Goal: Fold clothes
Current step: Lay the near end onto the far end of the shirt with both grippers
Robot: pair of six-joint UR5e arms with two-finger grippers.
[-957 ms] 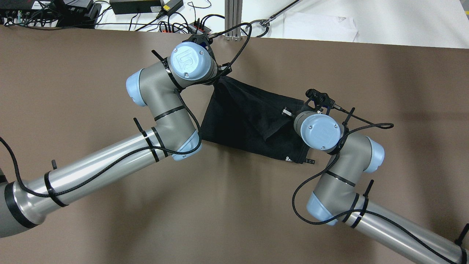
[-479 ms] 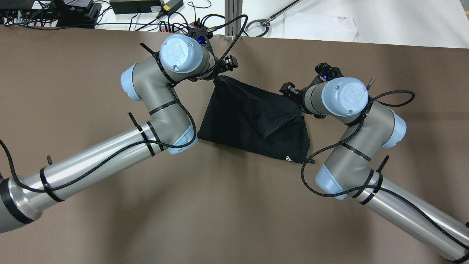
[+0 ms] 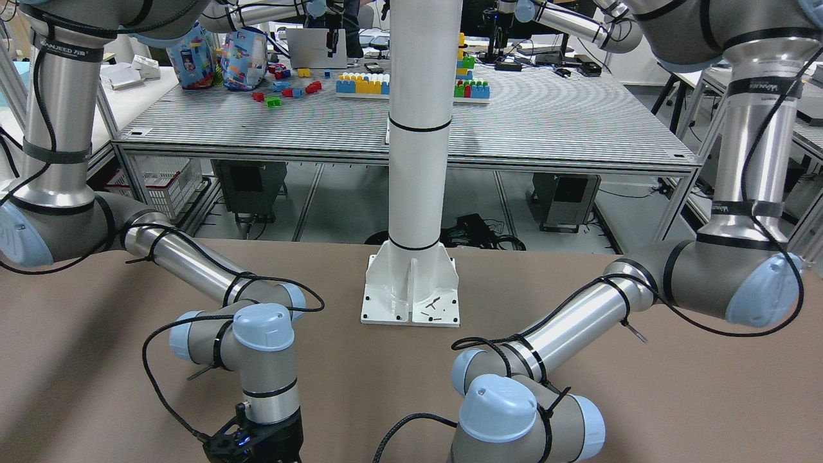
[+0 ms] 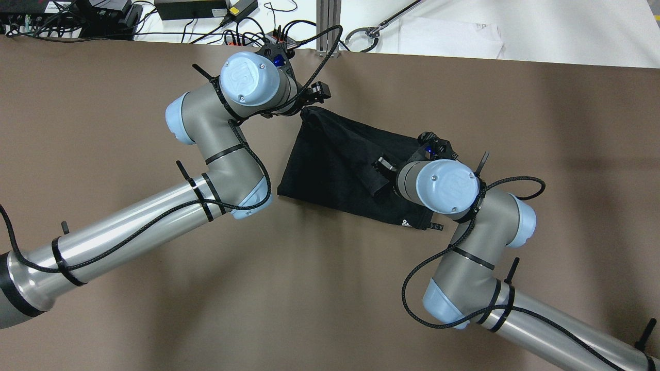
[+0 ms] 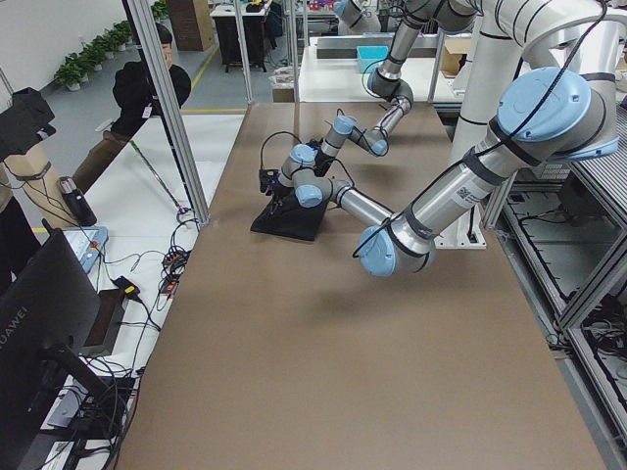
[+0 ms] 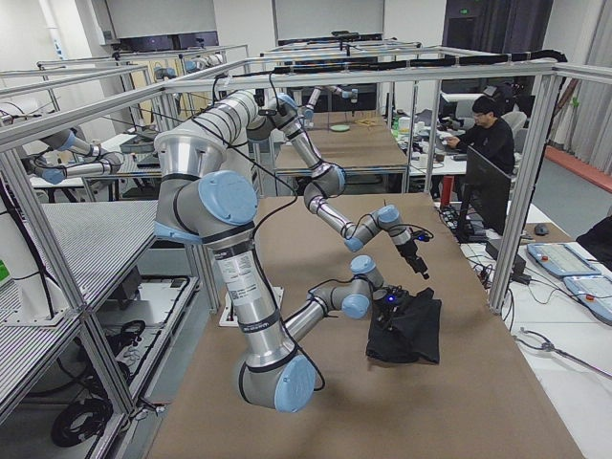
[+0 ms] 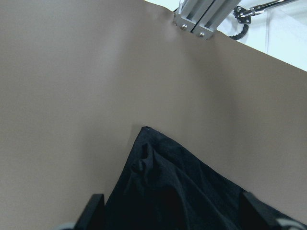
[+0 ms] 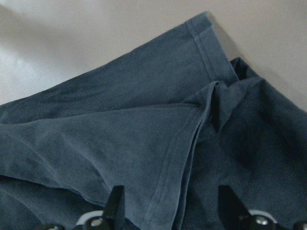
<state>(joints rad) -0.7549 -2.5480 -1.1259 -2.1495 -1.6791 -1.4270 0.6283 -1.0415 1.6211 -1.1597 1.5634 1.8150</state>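
Garment: plain black soft fabric garment (image 4: 335, 165), partly folded, flat on the brown table (image 4: 330, 309), near the middle of its far edge.
Long axis: slanting from far-left corner to near-right corner.
Left gripper (image 7: 172, 218): spread wide, straddling the garment's far-left corner.
Right gripper (image 8: 170, 211): spread, directly above the loose hemmed flap; probably nearer for the next fold.

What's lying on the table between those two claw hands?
Only the plain black fabric garment. The overhead view shows it spread across the stretch between the left gripper and the right gripper.
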